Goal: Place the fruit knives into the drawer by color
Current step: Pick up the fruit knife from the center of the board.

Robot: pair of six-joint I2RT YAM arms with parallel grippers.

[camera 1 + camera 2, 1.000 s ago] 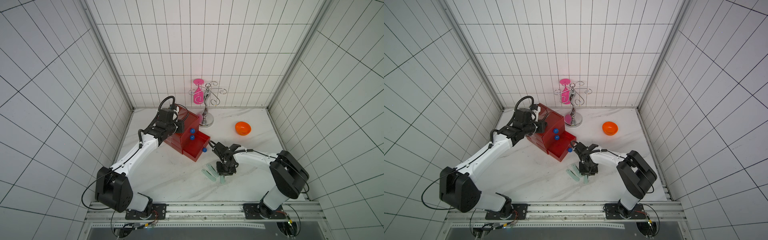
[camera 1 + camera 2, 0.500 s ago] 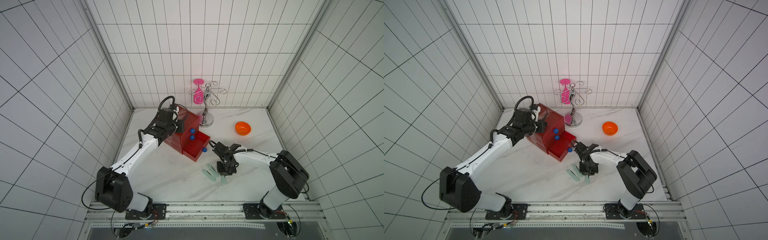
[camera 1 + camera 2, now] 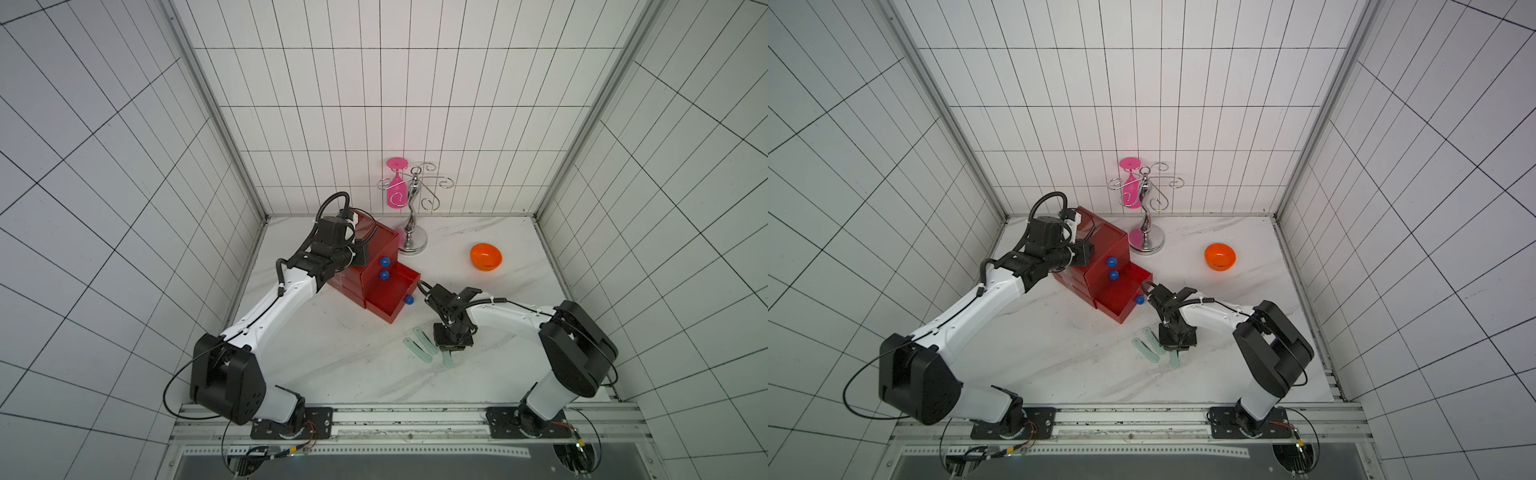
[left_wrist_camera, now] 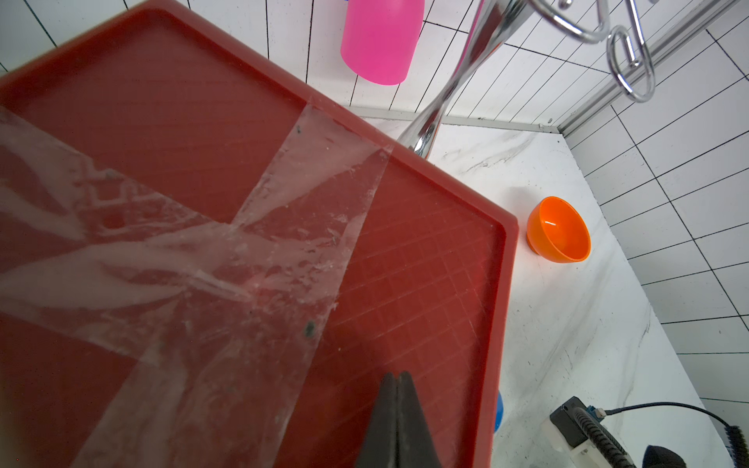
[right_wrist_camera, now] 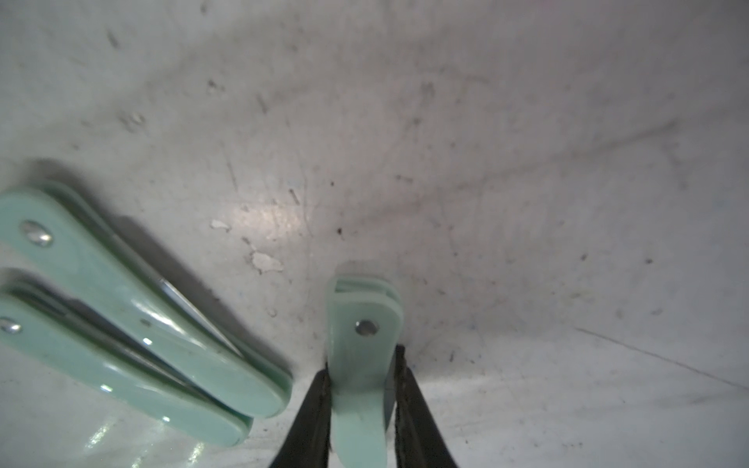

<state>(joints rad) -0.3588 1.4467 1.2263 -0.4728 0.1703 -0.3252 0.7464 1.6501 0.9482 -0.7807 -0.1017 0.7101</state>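
We are clamping one mint green fruit knife (image 5: 360,324) on the table (image 5: 527,162) with the right gripper (image 5: 362,362) — we are aiming for a straight lift, clear of its two neighbours (image 5: 142,324); the left gripper (image 4: 398,381), clenched empty, is steadying the drawer (image 4: 425,263).

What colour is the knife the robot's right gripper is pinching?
Mint green. The knife shows best in the right wrist view.

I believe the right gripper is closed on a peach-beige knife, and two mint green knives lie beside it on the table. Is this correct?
Only the colour is wrong. The knife in the right gripper is mint green, as the right wrist view shows. The gripper is closed on it, and two mint green knives lie beside it on the table.
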